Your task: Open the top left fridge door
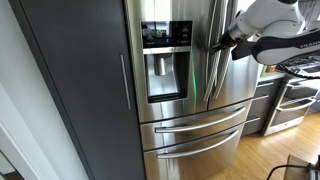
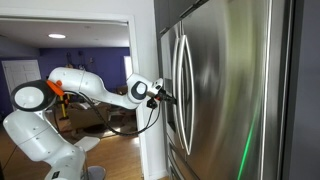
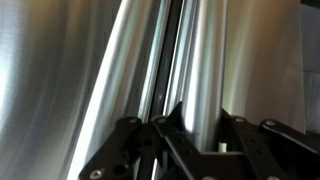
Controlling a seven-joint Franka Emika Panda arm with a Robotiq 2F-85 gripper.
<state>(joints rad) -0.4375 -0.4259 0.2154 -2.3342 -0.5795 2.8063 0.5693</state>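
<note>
The gripper (image 3: 203,116) is set with fingers either side of a bar handle (image 3: 205,60); clamping cannot be told. The top left fridge door (image 1: 165,70) is flanked by a dark cabinet panel (image 1: 90,80) and the plain door (image 1: 235,85).

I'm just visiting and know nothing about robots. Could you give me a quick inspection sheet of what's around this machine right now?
Surface: wooden floor; no worktable seen.
Job's things: top left fridge door shut, display lit.
Clutter: nothing seen.
Grippers: gripper at the two bar handles, fingers either side of one bar; whether it is clamped is unclear.
Cables: dark cable loops under the arm.
Surroundings: dark grey cabinet panel, oven range.
</note>
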